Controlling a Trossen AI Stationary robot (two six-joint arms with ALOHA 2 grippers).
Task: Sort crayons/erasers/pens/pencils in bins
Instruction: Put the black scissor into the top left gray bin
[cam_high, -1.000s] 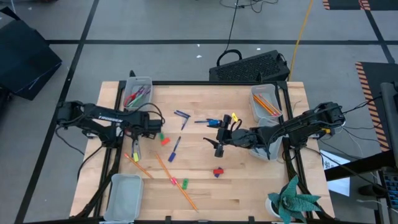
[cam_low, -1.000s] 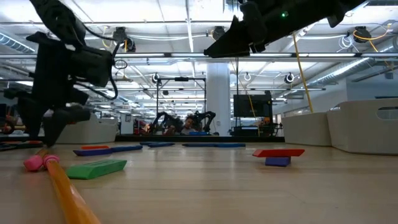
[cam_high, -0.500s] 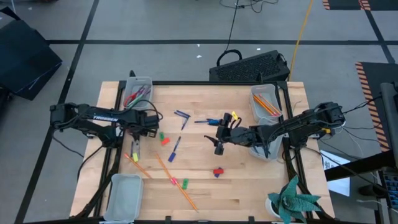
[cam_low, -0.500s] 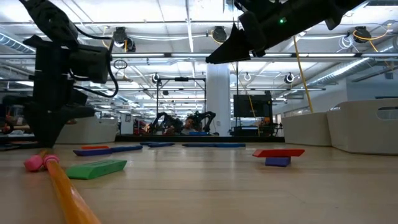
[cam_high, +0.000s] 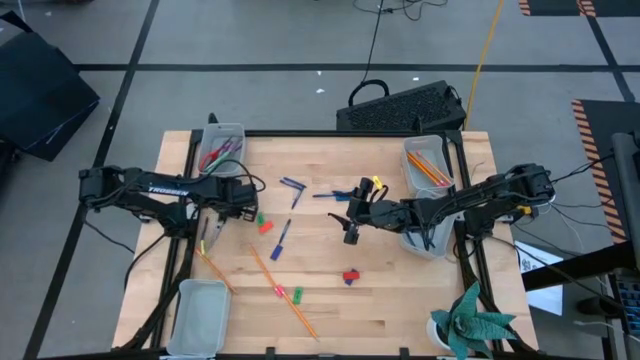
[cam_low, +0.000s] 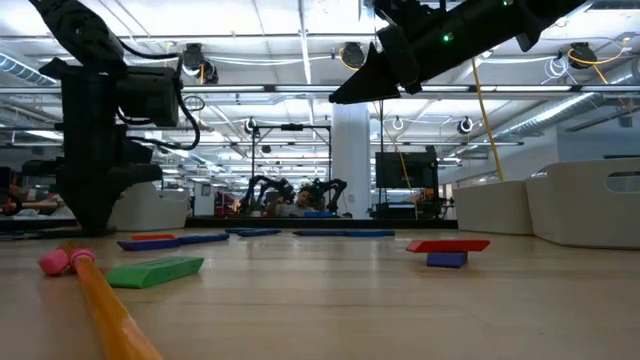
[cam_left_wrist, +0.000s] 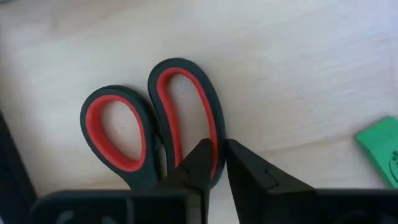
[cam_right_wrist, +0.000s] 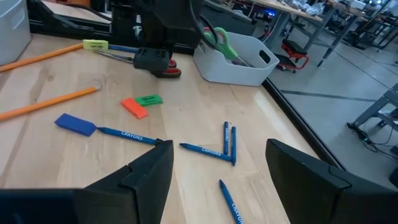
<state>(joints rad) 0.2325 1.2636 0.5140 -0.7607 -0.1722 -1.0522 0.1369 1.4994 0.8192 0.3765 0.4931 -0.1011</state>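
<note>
Hovering nearly clenched over red-handled scissors (cam_left_wrist: 152, 124), left tool (cam_left_wrist: 214, 163) is closing on their handle; right tool (cam_right_wrist: 214, 165) released.

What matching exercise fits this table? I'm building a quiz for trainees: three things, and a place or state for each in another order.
Things:
1. scissors
2. right gripper
3. orange pencils

Places or states:
A. lying in the bin beside the right arm
B. black handles lined with red, right at the left gripper
C. jaws partly open, above the middle of the table

Pairs: 1-B, 2-C, 3-A
</note>
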